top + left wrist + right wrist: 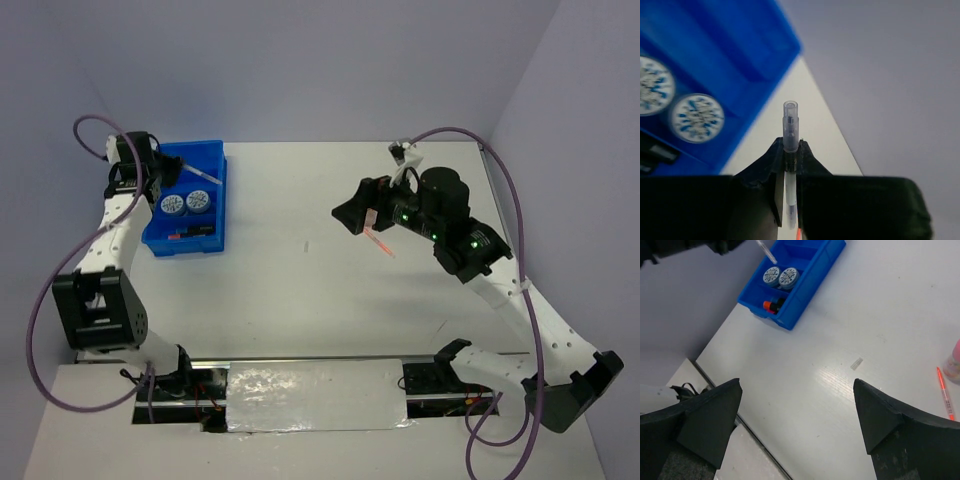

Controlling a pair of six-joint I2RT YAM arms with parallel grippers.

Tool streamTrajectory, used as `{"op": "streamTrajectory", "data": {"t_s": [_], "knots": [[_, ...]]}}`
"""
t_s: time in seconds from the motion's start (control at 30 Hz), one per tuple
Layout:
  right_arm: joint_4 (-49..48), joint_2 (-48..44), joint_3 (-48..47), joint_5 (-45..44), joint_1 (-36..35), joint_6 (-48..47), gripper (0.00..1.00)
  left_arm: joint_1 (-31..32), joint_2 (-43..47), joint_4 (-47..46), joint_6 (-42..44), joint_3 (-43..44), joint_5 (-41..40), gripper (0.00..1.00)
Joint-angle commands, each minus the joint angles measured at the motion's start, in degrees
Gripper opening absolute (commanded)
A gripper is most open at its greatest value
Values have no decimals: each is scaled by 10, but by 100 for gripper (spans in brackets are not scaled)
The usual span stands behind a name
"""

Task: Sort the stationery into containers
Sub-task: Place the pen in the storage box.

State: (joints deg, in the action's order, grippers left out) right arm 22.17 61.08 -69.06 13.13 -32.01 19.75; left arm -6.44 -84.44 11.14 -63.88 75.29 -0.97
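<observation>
The blue tray [221, 215] stands at the table's far left. In it lie two blue-white discs [172, 205] [198, 202] and, nearer, black highlighters [190, 232]. My left gripper [178, 170] hovers over the tray's back part, shut on a thin clear plastic tube [790, 127] that juts past the fingertips. My right gripper [352, 212] hangs over the table's right half, open and empty [797, 390]. Beneath it on the table lie an orange stick [944, 400] and a pink-capped tube [954, 362]. In the right wrist view the tray [805, 300] shows far off.
The arm bases and a reflective strip [315, 395] run along the near edge. Purple cables [505, 185] loop by each arm. Grey walls close the back and both sides.
</observation>
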Motion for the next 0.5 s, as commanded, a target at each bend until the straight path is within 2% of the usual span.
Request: {"op": "streamTrajectory", "data": {"t_s": [0.0,0.1,0.23,0.3,0.47], "knots": [[-13,-32,25,5,-3,27,100,-23,-52,-56,-120,-9,-72,0],[-7,-43,39,22,-2,29,100,-35,-118,-89,-149,33,-69,0],[13,-54,48,13,-2,12,100,-38,-190,-30,-148,124,-95,0],[22,-58,50,4,-3,6,100,-37,-204,-32,-157,124,-124,0],[33,-47,45,15,-3,-3,100,-43,-227,-85,-172,91,-136,0]]}}
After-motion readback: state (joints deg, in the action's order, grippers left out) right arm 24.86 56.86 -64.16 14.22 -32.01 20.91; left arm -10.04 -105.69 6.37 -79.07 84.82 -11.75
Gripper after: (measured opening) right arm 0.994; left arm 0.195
